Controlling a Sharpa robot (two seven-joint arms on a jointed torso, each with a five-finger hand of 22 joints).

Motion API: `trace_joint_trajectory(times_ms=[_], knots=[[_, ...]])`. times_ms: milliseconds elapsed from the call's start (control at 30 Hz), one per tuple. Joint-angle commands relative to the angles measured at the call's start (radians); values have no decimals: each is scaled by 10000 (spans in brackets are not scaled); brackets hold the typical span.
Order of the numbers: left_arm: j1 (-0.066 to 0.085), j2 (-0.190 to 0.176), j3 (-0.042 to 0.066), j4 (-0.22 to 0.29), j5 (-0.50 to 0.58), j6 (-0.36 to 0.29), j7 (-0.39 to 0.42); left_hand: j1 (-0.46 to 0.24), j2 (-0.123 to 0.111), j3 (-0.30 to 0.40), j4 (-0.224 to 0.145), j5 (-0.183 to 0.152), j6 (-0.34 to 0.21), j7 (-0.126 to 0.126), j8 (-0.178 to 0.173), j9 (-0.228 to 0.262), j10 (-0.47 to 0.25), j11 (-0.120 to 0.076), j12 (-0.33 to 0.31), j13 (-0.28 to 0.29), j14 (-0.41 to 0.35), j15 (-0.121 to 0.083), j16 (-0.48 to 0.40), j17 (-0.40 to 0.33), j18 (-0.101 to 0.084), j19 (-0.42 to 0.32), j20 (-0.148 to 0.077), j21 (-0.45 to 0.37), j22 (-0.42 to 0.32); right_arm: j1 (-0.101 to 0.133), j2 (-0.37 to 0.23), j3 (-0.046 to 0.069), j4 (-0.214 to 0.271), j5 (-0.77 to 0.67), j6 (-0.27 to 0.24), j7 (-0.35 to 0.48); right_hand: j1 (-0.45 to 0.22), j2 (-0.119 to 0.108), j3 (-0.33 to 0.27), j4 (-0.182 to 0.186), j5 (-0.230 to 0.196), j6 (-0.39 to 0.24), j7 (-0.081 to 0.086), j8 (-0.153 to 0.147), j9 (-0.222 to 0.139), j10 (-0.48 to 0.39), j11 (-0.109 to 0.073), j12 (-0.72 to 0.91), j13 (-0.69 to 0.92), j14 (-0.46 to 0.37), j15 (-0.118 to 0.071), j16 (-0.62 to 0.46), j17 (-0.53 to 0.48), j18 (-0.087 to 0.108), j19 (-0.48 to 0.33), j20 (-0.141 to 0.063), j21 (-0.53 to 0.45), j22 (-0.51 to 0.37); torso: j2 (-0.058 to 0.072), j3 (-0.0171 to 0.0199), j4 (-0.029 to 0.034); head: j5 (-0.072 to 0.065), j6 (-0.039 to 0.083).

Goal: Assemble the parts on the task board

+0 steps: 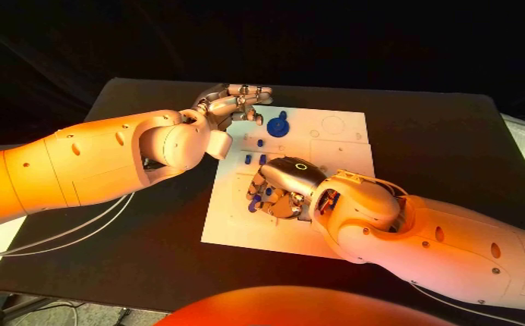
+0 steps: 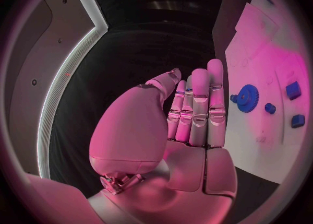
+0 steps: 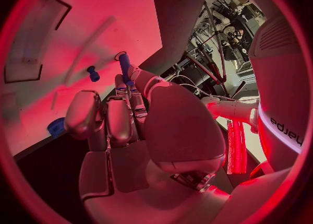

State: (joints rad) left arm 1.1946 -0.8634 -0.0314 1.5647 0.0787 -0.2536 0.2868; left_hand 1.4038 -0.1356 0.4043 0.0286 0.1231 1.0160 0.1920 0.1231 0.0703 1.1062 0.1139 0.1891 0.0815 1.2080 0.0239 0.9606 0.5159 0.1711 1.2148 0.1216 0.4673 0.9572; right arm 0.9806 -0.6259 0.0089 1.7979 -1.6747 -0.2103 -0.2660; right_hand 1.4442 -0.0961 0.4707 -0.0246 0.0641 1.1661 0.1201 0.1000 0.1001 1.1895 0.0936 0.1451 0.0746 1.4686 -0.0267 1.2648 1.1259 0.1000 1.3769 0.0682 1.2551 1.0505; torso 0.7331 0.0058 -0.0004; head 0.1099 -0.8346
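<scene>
The white task board (image 1: 328, 152) lies in the middle of the black table. A blue gear (image 1: 279, 126) stands near its far left part, with small blue parts (image 1: 247, 159) just in front of it. My left hand (image 1: 232, 103) hovers at the board's far left corner, beside the gear (image 2: 248, 97), fingers straight and holding nothing (image 2: 195, 109). My right hand (image 1: 282, 183) is over the board's near left area. It pinches a long blue peg (image 3: 124, 68) at its fingertips, above the board (image 3: 85, 31). A short blue peg (image 3: 93, 72) stands on the board nearby.
Two blue blocks (image 2: 292, 89) and a small blue peg (image 2: 269, 108) sit on the board in front of the gear. More blue pieces (image 1: 255, 205) lie by my right hand's fingers. Bare black table (image 1: 438, 129) surrounds the board on all sides.
</scene>
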Motion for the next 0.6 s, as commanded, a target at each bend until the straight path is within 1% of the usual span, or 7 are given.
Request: trace_joint_trajectory(times_ms=[33, 200, 333, 500, 600], knots=[[1, 9, 6, 4, -35, 194, 40, 15, 84, -34, -14, 22, -71, -22, 40, -11, -54, 8, 22, 3, -77, 16, 41, -14, 96, -74, 2, -56, -9, -15, 8, -4, -13, -507, 233, -164, 159, 159, 47, -2, 57, 17, 85, -36, -10, 442, -368, 71, 105, 300, -10, 43, 10, 6, 30, 29, 19, -13, 4, 6, -6, 7, -23], [1, 4, 6, -1, -35, 212, 21, 15, 84, -34, -14, 22, -71, -22, 40, -11, -54, 8, 22, 3, -77, 16, 41, -14, 96, -74, 2, -56, -9, -18, -1, -5, -12, -654, 254, -265, 144, 163, 52, 0, 60, 18, 88, -38, -9, 444, -366, 66, 107, 301, -7, 48, 15, 4, 32, 30, 26, -1, 2, 10, -16, 2, -26], [1, 0, 6, -3, -36, 217, 11, 15, 84, -34, -14, 22, -71, -22, 40, -11, -54, 8, 22, 3, -77, 16, 41, -14, 96, -74, 2, -56, -9, -19, 1, -6, -9, -696, 397, -305, 139, 168, 57, -1, 64, 20, 88, -39, -9, 445, -365, 63, 108, 303, -6, 53, 22, 4, 33, 31, 28, 2, -1, 0, -9, -27, -34], [1, -6, 6, 0, -36, 219, -1, 15, 84, -34, -14, 22, -71, -22, 40, -11, -54, 8, 22, 3, -77, 16, 41, -14, 96, -74, 2, -56, -9, -19, 101, -11, -24, -728, 1013, -351, 125, 164, 59, -3, 66, 22, 87, -40, -8, 446, -364, 57, 110, 306, -4, 65, 38, 5, 29, 32, 24, -5, -1, -3, -5, -28, -52], [1, -3, 6, 6, -39, 222, -8, 15, 84, -34, -14, 22, -71, -22, 40, -11, -54, 8, 22, 3, -77, 16, 41, -14, 96, -74, 2, -56, -9, -19, 204, -35, -64, -764, 1266, -386, 93, 154, 54, -1, 64, 25, 87, -43, -7, 447, -362, 46, 113, 307, 1, 67, 37, 6, 24, 33, 22, -8, -1, -4, -2, -29, -62]])
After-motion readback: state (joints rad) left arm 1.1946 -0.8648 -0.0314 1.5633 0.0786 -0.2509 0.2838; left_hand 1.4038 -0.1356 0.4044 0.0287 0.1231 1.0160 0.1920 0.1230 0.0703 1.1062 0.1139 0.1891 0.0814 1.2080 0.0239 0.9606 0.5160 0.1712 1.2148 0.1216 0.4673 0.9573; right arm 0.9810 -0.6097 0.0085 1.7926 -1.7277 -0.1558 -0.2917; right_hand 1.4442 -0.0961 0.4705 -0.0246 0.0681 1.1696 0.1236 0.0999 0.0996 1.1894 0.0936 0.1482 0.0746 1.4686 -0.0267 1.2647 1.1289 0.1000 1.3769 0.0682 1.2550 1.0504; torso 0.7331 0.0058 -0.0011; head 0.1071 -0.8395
